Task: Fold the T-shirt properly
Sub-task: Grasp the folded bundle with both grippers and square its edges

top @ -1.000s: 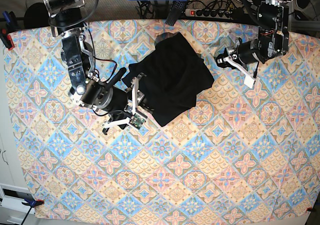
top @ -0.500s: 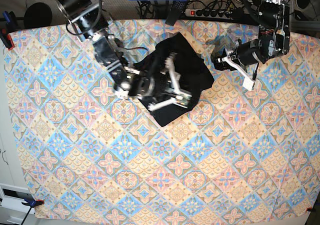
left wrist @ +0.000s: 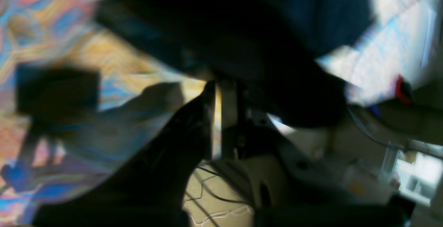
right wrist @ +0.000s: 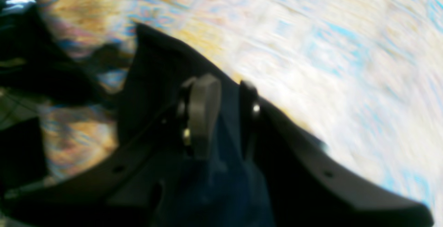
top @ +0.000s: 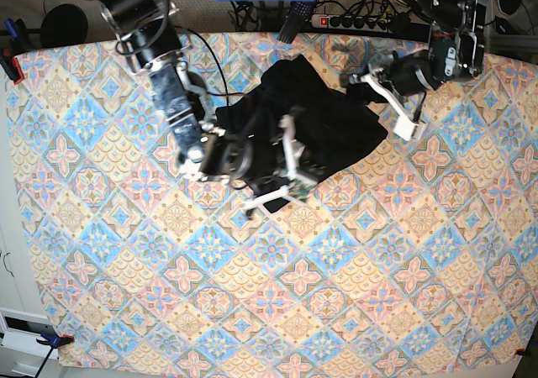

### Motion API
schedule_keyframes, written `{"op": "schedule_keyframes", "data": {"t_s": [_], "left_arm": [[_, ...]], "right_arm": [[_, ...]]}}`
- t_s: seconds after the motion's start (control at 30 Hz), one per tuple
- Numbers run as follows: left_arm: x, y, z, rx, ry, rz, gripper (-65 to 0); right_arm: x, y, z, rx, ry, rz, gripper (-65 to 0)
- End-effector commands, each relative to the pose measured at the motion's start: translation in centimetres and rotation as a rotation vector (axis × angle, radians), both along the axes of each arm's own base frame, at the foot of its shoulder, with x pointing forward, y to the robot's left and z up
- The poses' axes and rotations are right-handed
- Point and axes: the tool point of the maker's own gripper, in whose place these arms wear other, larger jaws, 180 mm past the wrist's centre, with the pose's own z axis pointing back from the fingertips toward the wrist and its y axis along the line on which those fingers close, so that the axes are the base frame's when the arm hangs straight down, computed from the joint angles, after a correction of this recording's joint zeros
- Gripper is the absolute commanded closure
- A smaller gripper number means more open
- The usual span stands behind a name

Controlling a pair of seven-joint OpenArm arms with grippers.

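Left fingers clenched on T-shirt | cloth beside them now spreads wider | right fingers parted over cloth | we judge fold unfinished

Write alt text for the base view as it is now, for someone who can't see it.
A crumpled black T-shirt lies on a tablecloth patterned with blue, orange and cream tiles. Two black robot arms reach over it: the right one's end effector above its middle, the left one's at its edge on the picture's right.
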Motion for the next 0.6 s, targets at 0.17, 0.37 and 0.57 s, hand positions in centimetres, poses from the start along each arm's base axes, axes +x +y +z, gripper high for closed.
{"op": "schedule_keyframes", "data": {"t_s": [0.17,0.37,0.57], "left_arm": [[1.7,-1.7,2.1,-0.049,-0.081,-0.005,-1.7],[3.9,-3.8,3.7,-0.12,-0.142,0.022,-1.7],[6.3,-5.4,1.3,-0.173,-0.083,0.059,-1.9]], "right_arm": [[3.4,-4.2,1.5,0.028,-0.043,-0.139,-12.7],[6.1,-10.6,2.3,0.004,-0.077,-0.298,-12.7],[6.2,-11.9,2.1,-0.026,-0.085,-0.309,-12.7]]}}
